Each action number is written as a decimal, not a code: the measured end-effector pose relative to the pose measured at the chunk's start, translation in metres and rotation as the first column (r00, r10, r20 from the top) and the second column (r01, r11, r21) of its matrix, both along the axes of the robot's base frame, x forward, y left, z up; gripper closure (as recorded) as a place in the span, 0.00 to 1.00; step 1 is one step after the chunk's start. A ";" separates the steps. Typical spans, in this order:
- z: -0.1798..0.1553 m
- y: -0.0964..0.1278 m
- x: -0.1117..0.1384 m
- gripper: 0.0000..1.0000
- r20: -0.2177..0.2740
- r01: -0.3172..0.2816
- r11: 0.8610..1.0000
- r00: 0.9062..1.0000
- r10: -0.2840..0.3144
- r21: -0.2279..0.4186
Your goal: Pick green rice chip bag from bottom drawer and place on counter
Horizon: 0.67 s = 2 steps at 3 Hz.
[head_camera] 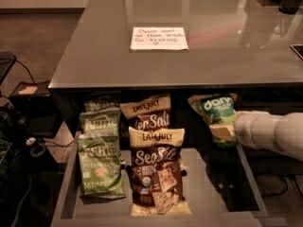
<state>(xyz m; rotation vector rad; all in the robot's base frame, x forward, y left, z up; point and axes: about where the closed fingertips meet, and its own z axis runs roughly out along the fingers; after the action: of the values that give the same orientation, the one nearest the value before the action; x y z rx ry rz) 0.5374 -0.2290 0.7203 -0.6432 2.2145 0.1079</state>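
1. Gripper (223, 130) at the right of the scene, on the end of a white arm (274, 134) reaching in from the right edge; above the right part of the bottom drawer (64, 183) and just below the front edge of the counter (94, 56)
2. Clamped on the lower part of the green rice chip bag (215, 109), with a cream finger (221, 131) lying across the bag's bottom portion
3. Green rice chip bag upright with a slight tilt, dark green oval and white lettering turned toward the camera; lifted off the drawer floor, in front of the dark opening under the counter, not on the counter
4. Bottom drawer pulled open toward the camera, grey floor showing under and in front of the held bag
5. On the drawer's left side, pale green Kettle bags (99, 167) lying flat and overlapping from front to back
6. In the middle, brown-and-cream Late July bags (158, 174), the nearer one overlapping the one behind, just beside the Kettle bags
7. On the glossy grey counter, a white handwritten paper note (159, 38) near the front, well apart from the held bag
8. Beside the drawer at the far left, dark cables (28, 141) on the floor
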 end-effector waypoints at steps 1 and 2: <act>0.018 -0.005 -0.028 1.00 -0.015 -0.001 1.000 1.000 0.001 -0.014; 0.047 0.004 -0.054 1.00 -0.017 -0.052 0.998 0.999 0.052 -0.021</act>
<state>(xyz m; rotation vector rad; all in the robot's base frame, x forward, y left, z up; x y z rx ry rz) 0.4831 -0.2255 0.7674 -0.7143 2.2182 0.1165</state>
